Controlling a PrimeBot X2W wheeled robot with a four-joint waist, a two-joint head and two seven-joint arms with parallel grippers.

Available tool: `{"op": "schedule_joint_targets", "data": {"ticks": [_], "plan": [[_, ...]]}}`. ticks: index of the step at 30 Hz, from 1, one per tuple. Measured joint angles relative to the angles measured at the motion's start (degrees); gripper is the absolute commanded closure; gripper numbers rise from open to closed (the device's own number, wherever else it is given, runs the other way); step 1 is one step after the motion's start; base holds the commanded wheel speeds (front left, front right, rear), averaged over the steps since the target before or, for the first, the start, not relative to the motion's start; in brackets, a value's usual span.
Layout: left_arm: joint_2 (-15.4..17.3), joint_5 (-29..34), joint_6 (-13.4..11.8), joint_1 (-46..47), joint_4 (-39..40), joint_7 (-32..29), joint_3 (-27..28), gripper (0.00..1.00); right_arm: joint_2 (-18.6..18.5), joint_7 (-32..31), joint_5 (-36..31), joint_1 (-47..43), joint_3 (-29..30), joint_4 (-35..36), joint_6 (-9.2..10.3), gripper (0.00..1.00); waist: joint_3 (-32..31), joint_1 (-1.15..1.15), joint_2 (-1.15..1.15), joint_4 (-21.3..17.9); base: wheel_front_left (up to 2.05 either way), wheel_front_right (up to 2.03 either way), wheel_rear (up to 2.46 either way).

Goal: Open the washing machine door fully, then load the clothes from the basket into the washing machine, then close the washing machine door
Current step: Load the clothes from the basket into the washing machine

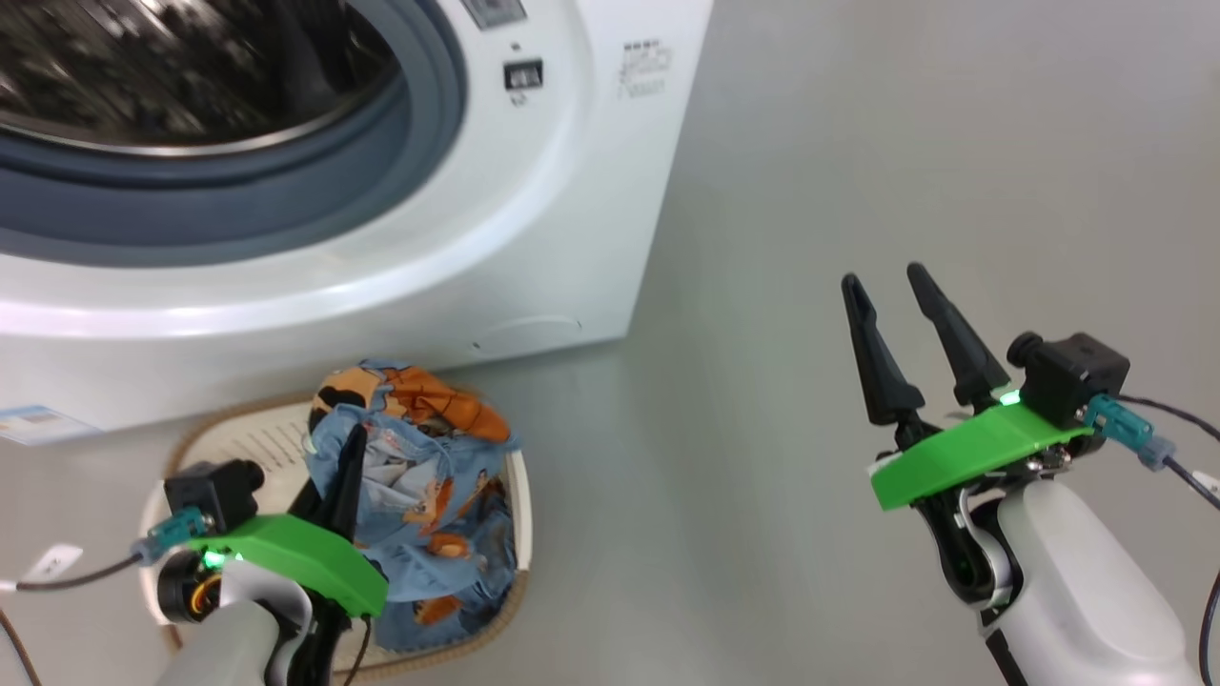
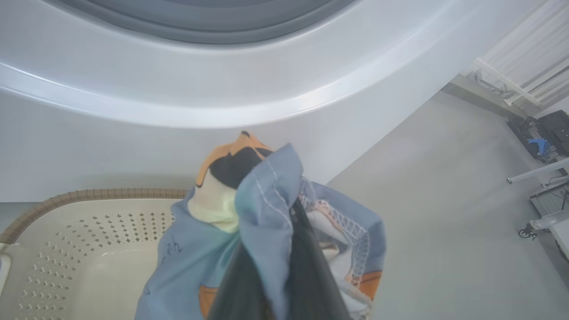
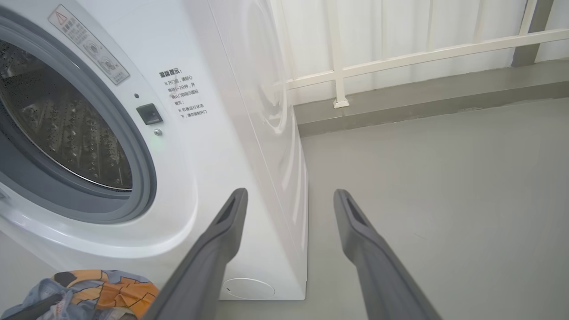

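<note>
Washer point(image 1: 553, 191) on floor point(image 1: 905, 143), drum mouth uncovered. Basket point(image 1: 253, 440) just before it. Clothes point(image 1: 429, 476) bunched in basket. Left gripper point(image 1: 351, 448) fingers point(image 1: 348, 476) pinched shut on clothes fold. Right gripper point(image 1: 882, 276) fingers spread, empty, above floor right of washer.

The head view looks steeply down from close above, with the washing machine point(image 1: 534, 238) in the upper left of the frame and the basket point(image 1: 262, 440) at lower left. The left wrist view sits tight over the clothes point(image 2: 266, 209), facing the machine's white front across the top; the right wrist view looks from low down at the drum point(image 3: 66, 133) on the left and a railing point(image 3: 400, 62) upper right. All three share that front and the clothes.
</note>
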State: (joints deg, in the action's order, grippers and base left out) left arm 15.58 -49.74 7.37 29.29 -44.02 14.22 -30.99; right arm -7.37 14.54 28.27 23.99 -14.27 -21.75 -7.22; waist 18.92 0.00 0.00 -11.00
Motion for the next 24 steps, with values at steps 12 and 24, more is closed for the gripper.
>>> {"op": "schedule_joint_targets", "data": {"ticks": [12,24], "plan": [[-1.1,7.7,-1.7,-7.6,13.0,0.0,7.1,1.0,-0.5,0.0,0.4,-3.7,-0.1,-1.2,0.0,0.0,-8.0,0.0,0.0,3.7,0.0,0.0,0.0],[-1.4,11.2,-6.1,-12.4,24.3,0.2,10.2,1.0,-1.8,0.0,0.9,-5.3,-0.6,-1.2,0.0,0.0,-13.3,0.0,0.0,5.0,0.0,0.0,0.0]]}}
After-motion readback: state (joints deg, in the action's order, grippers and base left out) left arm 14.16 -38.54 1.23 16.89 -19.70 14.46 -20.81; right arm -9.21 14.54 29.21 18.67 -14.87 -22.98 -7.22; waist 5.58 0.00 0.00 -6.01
